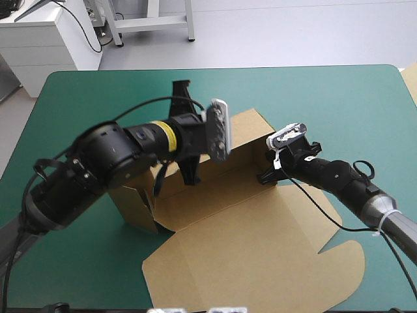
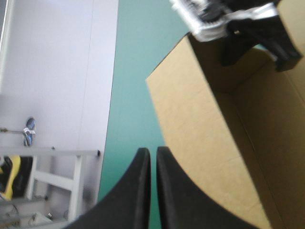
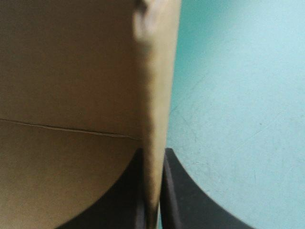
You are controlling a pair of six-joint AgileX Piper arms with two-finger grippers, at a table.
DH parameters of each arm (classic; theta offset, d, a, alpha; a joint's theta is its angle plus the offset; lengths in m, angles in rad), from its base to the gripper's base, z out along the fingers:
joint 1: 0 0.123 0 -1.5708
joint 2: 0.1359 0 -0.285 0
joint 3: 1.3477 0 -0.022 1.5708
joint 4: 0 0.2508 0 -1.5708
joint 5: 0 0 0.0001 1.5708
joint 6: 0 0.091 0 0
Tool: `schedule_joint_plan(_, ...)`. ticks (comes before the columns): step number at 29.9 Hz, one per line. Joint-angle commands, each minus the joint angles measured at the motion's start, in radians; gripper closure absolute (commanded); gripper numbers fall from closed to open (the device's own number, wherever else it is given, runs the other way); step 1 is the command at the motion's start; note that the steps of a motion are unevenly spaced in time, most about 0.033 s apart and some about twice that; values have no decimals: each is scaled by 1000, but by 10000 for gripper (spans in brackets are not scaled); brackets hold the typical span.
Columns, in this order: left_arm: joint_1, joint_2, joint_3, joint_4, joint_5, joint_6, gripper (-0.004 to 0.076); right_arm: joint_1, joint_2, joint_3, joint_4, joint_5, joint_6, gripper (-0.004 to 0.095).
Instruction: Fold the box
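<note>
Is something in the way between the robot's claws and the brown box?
No, nothing visible is in the way. The right gripper is shut on a raised wall of the box. The left gripper, shut, is well above the box, with nothing between them.

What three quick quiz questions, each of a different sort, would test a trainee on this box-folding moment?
1. True or false: the right gripper pinches a raised wall of the box.
2. The left gripper is: A wide open; B shut, holding nothing; C shut on the box.
3. Fill in: the lid lies ____ on the teal-green cover.
Key: 1 true; 2 B; 3 flat.
</note>
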State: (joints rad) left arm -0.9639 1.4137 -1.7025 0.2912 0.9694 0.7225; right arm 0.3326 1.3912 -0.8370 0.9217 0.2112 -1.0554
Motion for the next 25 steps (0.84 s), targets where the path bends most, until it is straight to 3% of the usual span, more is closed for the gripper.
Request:
schedule_joint_plan(1,168,-34,-101,-137,-4,-58,706,-2,-34,-36,17,-21,3,926)
schedule_joint_plan(6,499,-57,-150,-410,124,-88,708,-2,-34,-36,-3,-21,3,926)
schedule_joint_plan(11,818,-80,-146,-467,149,-262,713,-2,-36,-36,-17,-21,3,927)
schedule_joint_plan(14,955,-87,-142,-505,173,-289,713,-2,-43,-36,-21,-19,8,927)
schedule_joint_plan(20,1063,-91,-121,-498,234,-281,715,-5,-105,-38,-90,22,73,927)
schedule_joint_plan(25,1063,-98,-61,-514,234,-270,717,-5,-151,-89,-362,146,334,927)
